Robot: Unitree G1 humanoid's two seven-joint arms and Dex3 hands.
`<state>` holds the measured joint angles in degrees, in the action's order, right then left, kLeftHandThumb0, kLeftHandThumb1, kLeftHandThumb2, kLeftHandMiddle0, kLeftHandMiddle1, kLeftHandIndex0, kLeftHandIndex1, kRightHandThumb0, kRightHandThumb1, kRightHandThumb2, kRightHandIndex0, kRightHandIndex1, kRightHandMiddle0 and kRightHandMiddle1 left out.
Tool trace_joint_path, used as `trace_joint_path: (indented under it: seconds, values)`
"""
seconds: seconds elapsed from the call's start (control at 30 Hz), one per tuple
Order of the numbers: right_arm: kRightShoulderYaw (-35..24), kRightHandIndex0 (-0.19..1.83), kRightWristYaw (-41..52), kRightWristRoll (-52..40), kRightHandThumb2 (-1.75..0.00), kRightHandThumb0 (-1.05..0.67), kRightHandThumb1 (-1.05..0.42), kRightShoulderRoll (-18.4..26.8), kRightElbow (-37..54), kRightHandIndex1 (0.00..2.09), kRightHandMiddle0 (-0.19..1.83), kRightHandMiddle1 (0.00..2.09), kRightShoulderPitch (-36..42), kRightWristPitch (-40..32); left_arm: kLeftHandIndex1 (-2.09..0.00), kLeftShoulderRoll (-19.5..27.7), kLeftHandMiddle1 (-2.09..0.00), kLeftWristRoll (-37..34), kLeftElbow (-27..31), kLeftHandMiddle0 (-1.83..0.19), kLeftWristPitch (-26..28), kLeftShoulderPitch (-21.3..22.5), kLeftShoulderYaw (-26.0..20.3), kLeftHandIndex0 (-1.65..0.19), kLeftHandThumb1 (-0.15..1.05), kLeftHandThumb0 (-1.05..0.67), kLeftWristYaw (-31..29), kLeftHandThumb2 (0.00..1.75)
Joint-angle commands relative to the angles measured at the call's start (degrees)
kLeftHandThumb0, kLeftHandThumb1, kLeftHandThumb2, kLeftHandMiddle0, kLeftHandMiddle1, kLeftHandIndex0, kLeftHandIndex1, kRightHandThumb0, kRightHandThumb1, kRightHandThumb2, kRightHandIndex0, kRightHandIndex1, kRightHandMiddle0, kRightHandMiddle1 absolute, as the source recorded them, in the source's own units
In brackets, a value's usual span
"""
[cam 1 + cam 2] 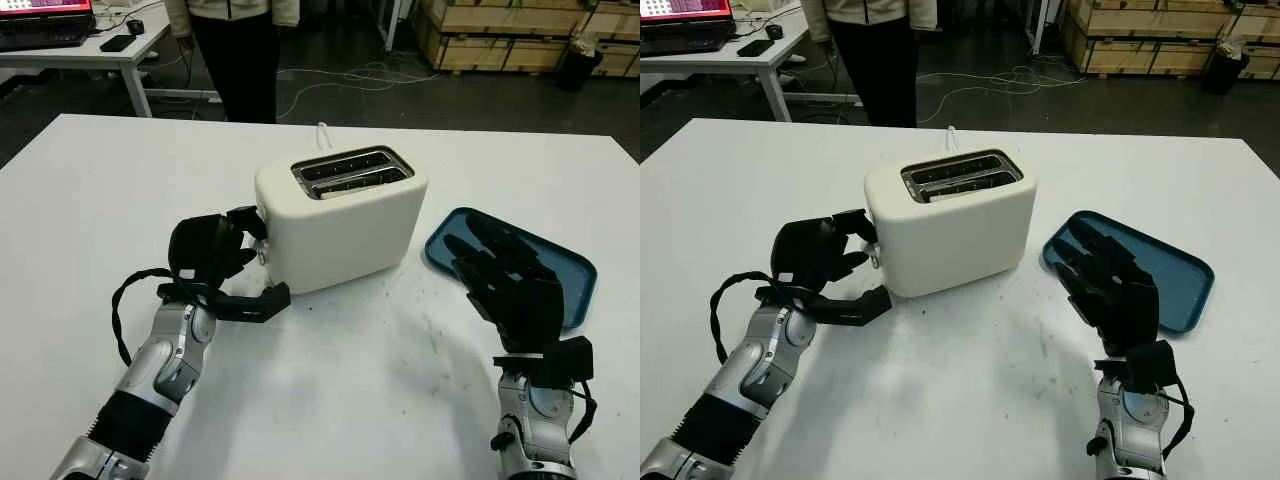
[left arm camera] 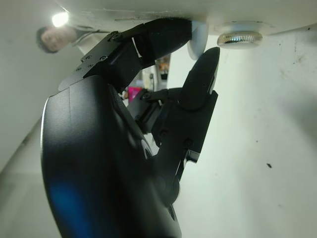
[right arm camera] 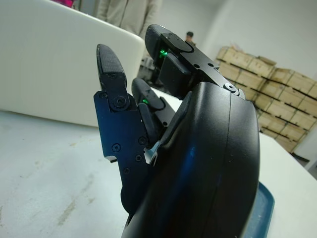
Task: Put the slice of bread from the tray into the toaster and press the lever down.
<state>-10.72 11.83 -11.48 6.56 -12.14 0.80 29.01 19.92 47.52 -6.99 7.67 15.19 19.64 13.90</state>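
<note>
The left hand (image 1: pixel 225 250) is pressed against the left end of the cream toaster (image 1: pixel 345 215), its fingers curled around the lever (image 2: pixel 198 39) there; in the left wrist view one fingertip sits on the pale lever tab just beside a chrome knob (image 2: pixel 241 38) — most of the lever is hidden behind the black fingers. The toaster's two slots (image 1: pixel 352 172) look dark, and whether the bread is in them cannot be made out. The blue tray (image 1: pixel 570 270) lies on the white worktop (image 1: pixel 330 400) to the right of the toaster, its near part covered by the right hand (image 1: pixel 505 280), which hovers open above it; the visible part of the tray holds nothing. A person (image 1: pixel 235 50) stands beyond the worktop, cut off at the top edge.
</note>
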Motion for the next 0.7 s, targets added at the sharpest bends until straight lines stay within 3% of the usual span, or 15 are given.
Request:
trace_joint_path:
  seconds: [0.0,0.07,0.13,0.23,0.27,0.33,0.37,0.67]
  values:
    - [0.21,0.80,-0.50,1.54,-0.08,-0.40,-0.92,0.55,1.26,0.00,0.74,0.00,-0.51,0.31,-0.41,-2.29,-0.94,1.63,-5.04,-0.86,-1.96,-4.26,13.78,-1.04,0.92,-0.30,-17.47,0.20]
    - [0.21,0.79,-0.37,1.42,-0.08,-0.40,-0.92,0.50,1.10,0.00,0.73,0.00,-0.51,0.58,-0.31,-1.16,-0.84,0.49,-4.06,-0.92,-3.03,-3.63,13.29,-1.07,0.92,-0.28,-17.31,0.17]
    - [0.19,0.79,-0.43,1.42,-0.08,-0.40,-0.92,0.46,1.18,0.00,0.73,0.00,-0.40,0.59,-0.32,-0.13,-1.07,0.21,-3.35,-0.94,-4.44,-3.06,12.79,-1.18,0.92,-0.24,-15.58,0.09]
    - [0.14,0.79,-0.27,0.72,-0.08,-0.40,-0.92,0.29,1.65,0.00,0.73,0.00,-0.17,-0.04,-0.30,1.69,-1.14,0.86,-2.00,-0.91,-5.17,-1.77,12.87,-1.18,0.92,-0.25,-15.70,0.07]
    - [0.11,0.78,-0.32,0.71,-0.08,-0.40,-0.92,0.29,1.78,0.00,0.73,0.00,-0.10,-0.16,-0.44,2.15,-1.24,0.92,-2.13,-0.92,-6.23,-1.33,12.81,-1.19,0.92,-0.27,-14.36,0.05]
    - [0.08,0.79,-0.50,1.02,-0.08,-0.41,-0.92,0.35,2.05,0.00,0.73,0.00,0.16,-0.09,-1.16,2.78,-1.49,0.94,-2.31,-0.94,-7.21,-0.77,12.93,-1.01,0.89,-0.27,-12.76,0.01]
    - [0.02,0.79,-0.62,1.34,-0.09,-0.41,-0.92,0.44,1.91,0.00,0.73,0.00,0.16,0.26,-1.31,3.16,-1.55,0.61,-2.11,-0.94,-7.41,-0.42,13.04,-0.95,0.88,-0.27,-13.18,0.01]
    - [-0.35,0.79,-0.41,1.62,-0.10,-0.43,-0.92,0.77,2.09,0.00,0.73,0.00,0.32,0.66,-1.25,2.63,-1.43,1.31,-1.03,-1.02,-5.25,-0.46,14.98,-0.98,0.90,-0.29,-13.57,0.01]
